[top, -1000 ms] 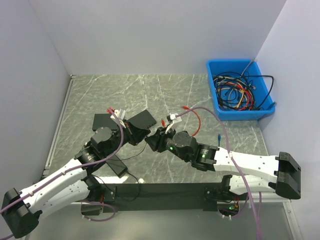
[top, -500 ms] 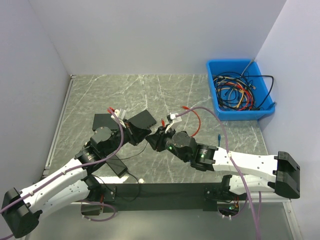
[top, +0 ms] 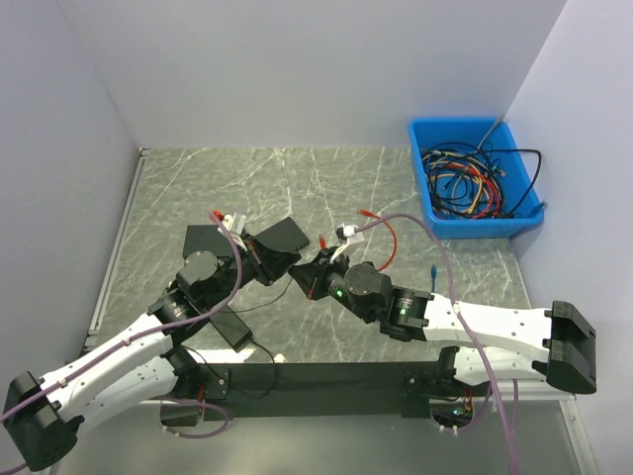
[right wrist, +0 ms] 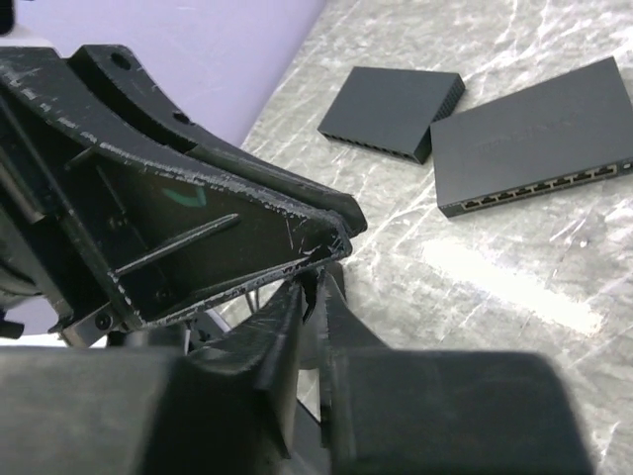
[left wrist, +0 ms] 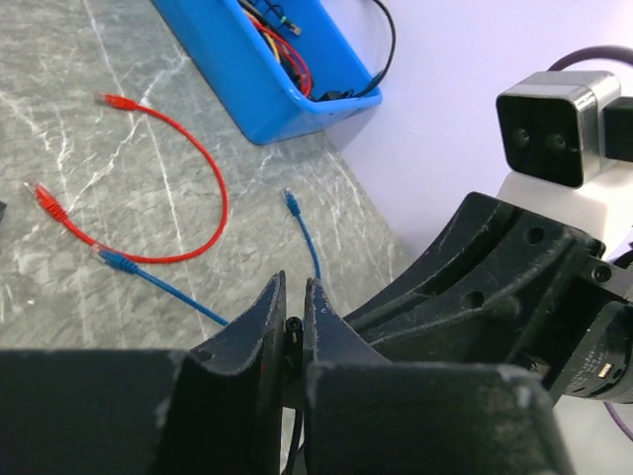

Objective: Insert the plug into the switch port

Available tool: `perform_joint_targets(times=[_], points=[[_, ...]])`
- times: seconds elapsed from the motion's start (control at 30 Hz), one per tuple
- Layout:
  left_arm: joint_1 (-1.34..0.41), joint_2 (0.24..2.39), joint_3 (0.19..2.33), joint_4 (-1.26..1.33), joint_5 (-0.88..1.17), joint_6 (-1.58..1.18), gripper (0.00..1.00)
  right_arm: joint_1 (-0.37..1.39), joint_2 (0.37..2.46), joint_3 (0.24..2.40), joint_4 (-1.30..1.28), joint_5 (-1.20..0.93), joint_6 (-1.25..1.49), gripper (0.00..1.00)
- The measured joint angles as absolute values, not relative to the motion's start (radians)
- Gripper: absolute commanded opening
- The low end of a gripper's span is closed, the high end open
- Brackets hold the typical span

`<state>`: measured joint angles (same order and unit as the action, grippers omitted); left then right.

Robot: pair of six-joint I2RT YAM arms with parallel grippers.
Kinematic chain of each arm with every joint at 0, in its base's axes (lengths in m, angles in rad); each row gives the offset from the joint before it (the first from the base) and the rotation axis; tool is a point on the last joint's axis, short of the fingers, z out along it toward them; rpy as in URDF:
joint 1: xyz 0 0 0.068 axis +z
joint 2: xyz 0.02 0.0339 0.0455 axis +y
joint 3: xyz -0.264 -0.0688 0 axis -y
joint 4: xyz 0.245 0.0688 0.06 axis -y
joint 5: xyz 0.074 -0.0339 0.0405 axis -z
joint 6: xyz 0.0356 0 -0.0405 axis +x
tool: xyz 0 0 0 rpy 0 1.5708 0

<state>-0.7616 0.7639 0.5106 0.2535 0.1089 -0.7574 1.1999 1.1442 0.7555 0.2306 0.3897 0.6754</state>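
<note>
Small switch [top: 203, 239] flat on table [top: 326, 178], left of centre. Large switch [right wrist: 539, 134] beside it, port row visible. Left gripper [left wrist: 294, 297]: fingers nearly together, pinching thin black cable [left wrist: 294, 326]; plug itself not distinguishable. Right gripper [right wrist: 312, 287] meets it tip-to-tip, fingers almost together, contents unclear. Blue bin [top: 475, 224] far right.

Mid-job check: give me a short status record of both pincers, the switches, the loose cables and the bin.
left pincer: fingers nearly closed, with a small dark item between them that I cannot identify
right pincer: fingers nearly closed, contents not visible
arms: pincers meet tip to tip
switches: larger switch and smaller switch lie flat on the table; the larger one's visible ports look empty
loose cables: red cable and blue cable, both on the table
bin: blue, holds tangled cables
</note>
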Motion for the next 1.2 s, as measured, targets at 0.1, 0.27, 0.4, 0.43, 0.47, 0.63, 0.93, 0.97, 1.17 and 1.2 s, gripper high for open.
perform_joint_targets(times=[0.1,0.27,0.4,0.43,0.47,0.63,0.93,0.97,1.17,1.2], points=[[-0.763,0.764,0.51,0.265,0.115,-0.765,0.27,1.205,1.127,0.741,0.244,0.395,0.686,0.0],[-0.762,0.759,0.505,0.257,0.091,-0.766,0.71,1.203,1.116,0.725,0.262,0.421,0.694,0.0],[-0.763,0.739,0.497,0.237,0.071,-0.769,0.74,1.202,1.114,0.71,0.281,0.428,0.709,0.0],[-0.763,0.734,0.495,0.234,0.066,-0.769,0.72,1.202,1.114,0.708,0.283,0.428,0.713,0.0],[-0.764,0.73,0.494,0.23,0.061,-0.768,0.71,1.202,1.114,0.706,0.287,0.428,0.717,0.0],[-0.764,0.728,0.494,0.219,0.036,-0.769,0.65,1.202,1.113,0.704,0.296,0.425,0.722,0.0],[-0.764,0.736,0.494,0.22,0.017,-0.768,0.53,1.202,1.119,0.704,0.3,0.409,0.728,0.0],[-0.764,0.738,0.494,0.22,0.018,-0.768,0.52,1.202,1.121,0.704,0.3,0.407,0.728,0.0],[-0.767,0.739,0.494,0.22,0.002,-0.768,0.44,1.205,1.134,0.704,0.301,0.398,0.731,0.0],[-0.768,0.739,0.494,0.22,0.001,-0.768,0.42,1.205,1.136,0.704,0.301,0.398,0.731,0.0]])
